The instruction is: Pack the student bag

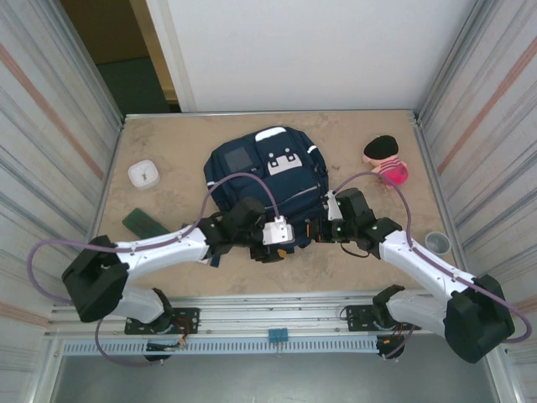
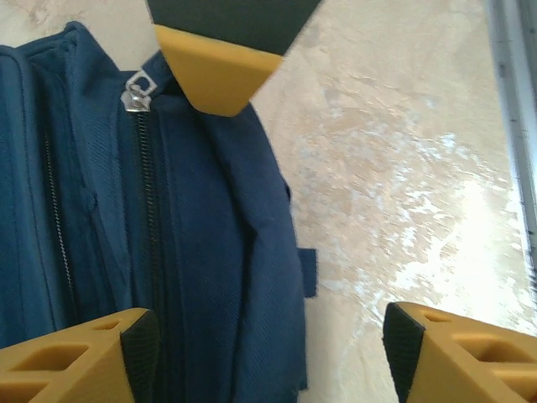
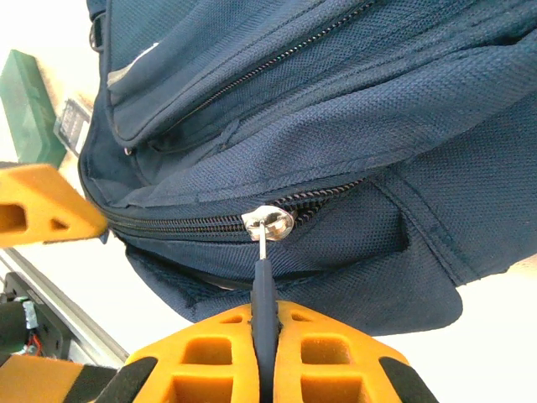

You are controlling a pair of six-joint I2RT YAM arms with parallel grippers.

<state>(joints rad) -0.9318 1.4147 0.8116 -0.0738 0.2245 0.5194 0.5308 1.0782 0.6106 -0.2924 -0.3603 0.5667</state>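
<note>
Now the right gripper [image 3: 264, 334] pinches the zipper pull [image 3: 263, 285] on the student bag [image 3: 352, 117]. The left gripper [image 2: 270, 340] hovers nearby, jaws spread.

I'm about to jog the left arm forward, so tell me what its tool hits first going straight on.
Most likely the student bag: its blue side fabric beside the zip lies straight ahead of the open left tool, though depth is unclear.
</note>
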